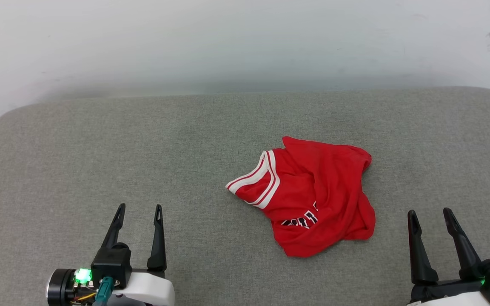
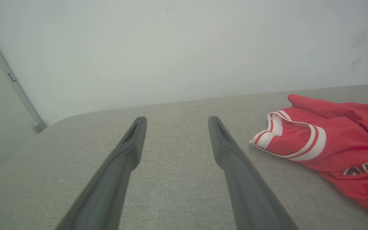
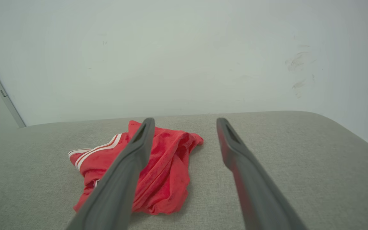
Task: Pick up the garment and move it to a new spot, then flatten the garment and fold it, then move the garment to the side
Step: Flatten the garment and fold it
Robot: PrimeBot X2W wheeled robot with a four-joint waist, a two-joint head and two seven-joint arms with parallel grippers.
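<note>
The crumpled red jersey T-shirt (image 1: pixel 313 195) looks soft and light; its striped sleeve trim (image 1: pixel 266 178) suits pinching. The left gripper (image 1: pixel 138 210) and right gripper (image 1: pixel 431 214) hover with fingers spread, empty.

free: bare bench (image 1: pixel 79 161) left of, behind and right of garment (image 1: pixel 317 191) | obstacle: garment, low crumpled heap right of centre | limit: wall (image 1: pixel 228 42) along bench's far edge | left gripper (image 1: pixel 139 210), right gripper (image 1: pixel 430 214): near edge, apart from heap

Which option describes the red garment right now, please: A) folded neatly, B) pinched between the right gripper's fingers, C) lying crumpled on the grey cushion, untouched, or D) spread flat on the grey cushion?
C: the garment lies bunched on the grey cushion, apart from the open left gripper and the open right gripper.
</note>
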